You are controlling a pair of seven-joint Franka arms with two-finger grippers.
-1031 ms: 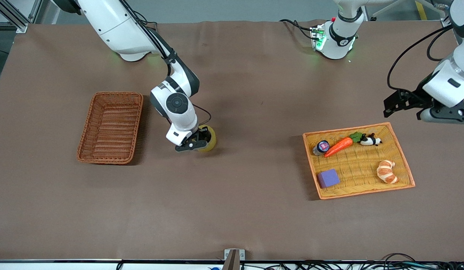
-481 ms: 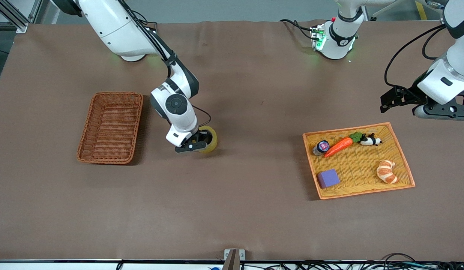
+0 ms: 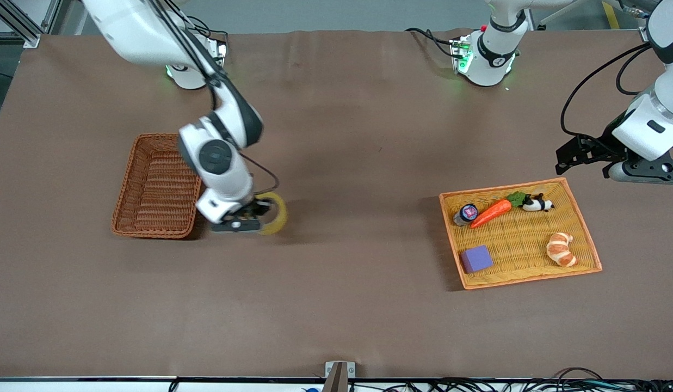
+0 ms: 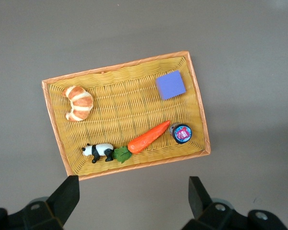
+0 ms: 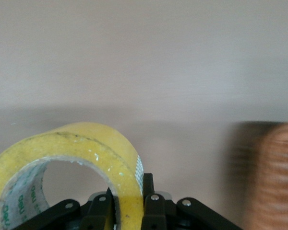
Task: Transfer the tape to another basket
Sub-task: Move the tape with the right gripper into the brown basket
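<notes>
Right hand (image 3: 244, 219) clamped on tape (image 3: 275, 213) beside bare basket (image 3: 158, 185), left hand (image 4: 132, 199) waiting (fingers spread).

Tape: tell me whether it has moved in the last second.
Yes. Held by the right gripper, the tape has shifted toward the basket, closing part of the gap.

On show: 1 tape (image 3: 275, 213), 1 basket (image 3: 158, 185), 1 yellow tray (image 3: 518, 235), 1 carrot (image 3: 491, 213), 1 croissant (image 3: 561, 249).

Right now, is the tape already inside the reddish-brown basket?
No, the tape is held by the right gripper over the bare table beside the basket, not inside it.
</notes>
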